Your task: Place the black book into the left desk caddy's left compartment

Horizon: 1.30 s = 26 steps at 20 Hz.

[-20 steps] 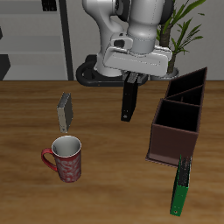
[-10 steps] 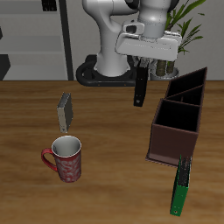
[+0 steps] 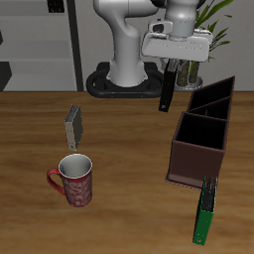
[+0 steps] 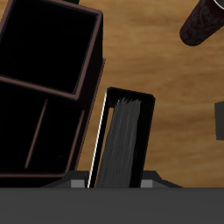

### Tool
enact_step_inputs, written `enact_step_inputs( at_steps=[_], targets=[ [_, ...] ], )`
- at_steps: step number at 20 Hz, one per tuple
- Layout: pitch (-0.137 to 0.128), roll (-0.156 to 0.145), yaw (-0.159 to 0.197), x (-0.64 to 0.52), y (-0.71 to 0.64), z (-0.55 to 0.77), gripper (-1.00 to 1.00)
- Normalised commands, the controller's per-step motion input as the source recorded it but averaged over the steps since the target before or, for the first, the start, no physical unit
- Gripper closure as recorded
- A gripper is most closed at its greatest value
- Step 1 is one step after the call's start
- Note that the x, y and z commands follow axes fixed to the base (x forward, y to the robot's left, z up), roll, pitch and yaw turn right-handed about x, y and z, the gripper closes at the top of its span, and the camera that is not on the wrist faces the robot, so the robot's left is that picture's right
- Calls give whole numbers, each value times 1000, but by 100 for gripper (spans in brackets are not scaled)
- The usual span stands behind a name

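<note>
My gripper is shut on the top of the black book, which hangs upright and slightly tilted above the table. The left desk caddy, very dark with a divider, stands beside the book, toward the table's back. The book is in the air next to this caddy, outside its walls. In the wrist view the book shows edge-on between my gripper's fingers, next to the dark caddy with its inner divider.
A reddish-brown box forms the front compartment of the dark caddy and also shows in the wrist view. A green book leans near the front edge. A grey book and a red mug stand apart from them.
My gripper has carried the black book upward and toward the table's back, closer to the dark caddy. Nothing else has moved.
</note>
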Motion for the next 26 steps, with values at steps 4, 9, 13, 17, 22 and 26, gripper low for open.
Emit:
enact_step_inputs(
  at_steps=[4, 9, 13, 17, 22, 26],
  targets=[
    [-5, -2, -11, -313, 278, 14, 100],
    [5, 13, -8, -244, 274, -23, 100],
    [-11, 24, -13, -151, 253, 35, 100],
    [10, -37, -48, -239, 303, -35, 100],
    [9, -25, 32, -159, 280, -99, 100],
    [1, 40, 1, -234, 392, -61, 100]
  ],
)
